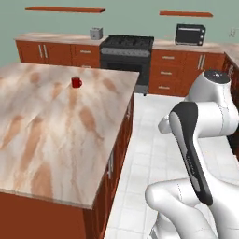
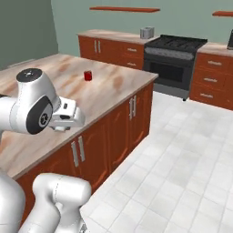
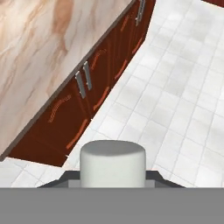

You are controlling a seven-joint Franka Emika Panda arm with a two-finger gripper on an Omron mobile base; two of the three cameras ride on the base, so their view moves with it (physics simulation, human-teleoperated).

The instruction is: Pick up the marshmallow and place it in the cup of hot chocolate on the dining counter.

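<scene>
The small white-grey stubby cylinder of marshmallow (image 3: pixel 113 162) sits at the bottom of the hand view, clamped between the jaws, which are clenched on it; the finger tips themselves are mostly hidden behind it, so the exact contact line is, I think, low on its sides. It hangs above the white tiled floor (image 3: pixel 175 87), off the edge of the beige marble tabletop with orange-brown veins (image 1: pixel 56 130), not yet over it.

The small red mug of hot chocolate (image 1: pixel 76 82) stands upright well away on that tabletop, near its far side, with its handle turned toward the right in the left base view.

The step in hand is the carry. To do it well, hold the grip steady, lift high enough to clear the mug's rim, and bring the marshmallow squarely above the dark opening before lowering and letting go; a release from too high could splash or bounce it off the rim.

The marshmallow's axis runs up and down in the hand view, its curved side toward the camera.
</scene>
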